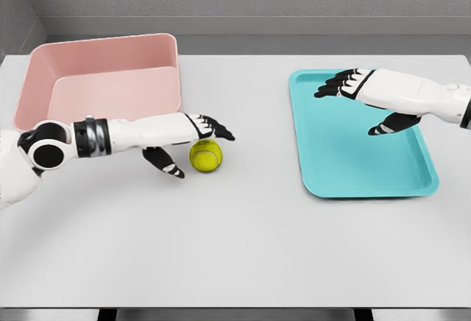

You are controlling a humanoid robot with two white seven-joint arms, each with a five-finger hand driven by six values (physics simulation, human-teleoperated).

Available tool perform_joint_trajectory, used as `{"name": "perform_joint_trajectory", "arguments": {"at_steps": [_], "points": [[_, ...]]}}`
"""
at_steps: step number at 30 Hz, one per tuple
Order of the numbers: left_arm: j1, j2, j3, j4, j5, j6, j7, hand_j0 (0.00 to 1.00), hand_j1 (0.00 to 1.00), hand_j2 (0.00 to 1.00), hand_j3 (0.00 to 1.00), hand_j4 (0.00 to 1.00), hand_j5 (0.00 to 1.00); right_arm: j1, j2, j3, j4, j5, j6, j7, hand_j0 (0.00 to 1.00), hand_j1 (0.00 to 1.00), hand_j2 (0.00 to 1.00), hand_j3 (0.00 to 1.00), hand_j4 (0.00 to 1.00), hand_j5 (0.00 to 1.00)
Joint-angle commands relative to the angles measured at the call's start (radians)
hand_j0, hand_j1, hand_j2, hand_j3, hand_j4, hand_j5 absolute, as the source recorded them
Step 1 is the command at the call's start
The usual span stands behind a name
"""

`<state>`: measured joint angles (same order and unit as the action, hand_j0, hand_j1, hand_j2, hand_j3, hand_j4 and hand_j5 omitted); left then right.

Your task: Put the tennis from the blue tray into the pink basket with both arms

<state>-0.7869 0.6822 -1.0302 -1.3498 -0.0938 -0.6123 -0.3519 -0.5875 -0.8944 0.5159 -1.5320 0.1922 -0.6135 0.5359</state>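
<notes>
A white table (243, 247) is filling the view, with a grey wall running behind it. The pink basket (103, 78) is sitting at the far left, and the blue tray (346, 166) is lying flat on the right, well apart from it. The left hand (193, 140) is reaching over the ball (206, 155), fingers spread above it and thumb low beside it, not closing on it. The ball is resting on the table just in front of the basket. The right hand (368, 100) is hovering over the tray, fingers relaxed, holding nothing.
</notes>
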Motion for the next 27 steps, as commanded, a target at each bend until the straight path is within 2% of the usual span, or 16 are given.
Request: {"name": "perform_joint_trajectory", "arguments": {"at_steps": [1, 27], "points": [[0.0, -0.02, 0.001, 0.014, 0.008, 0.001, -0.016, 1.0, 1.0, 1.0, 1.0, 1.0, 1.0, 0.0, -0.001, 0.0, 0.0, -0.007, 0.003, -0.001, 1.0, 1.0, 1.0, 1.0, 1.0, 1.0], [-0.006, -0.09, -0.001, 0.123, 0.005, 0.001, -0.044, 1.0, 1.0, 1.0, 1.0, 1.0, 1.0, 0.002, 0.0, 0.0, 0.001, -0.008, 0.003, -0.002, 1.0, 1.0, 1.0, 1.0, 1.0, 1.0]]}}
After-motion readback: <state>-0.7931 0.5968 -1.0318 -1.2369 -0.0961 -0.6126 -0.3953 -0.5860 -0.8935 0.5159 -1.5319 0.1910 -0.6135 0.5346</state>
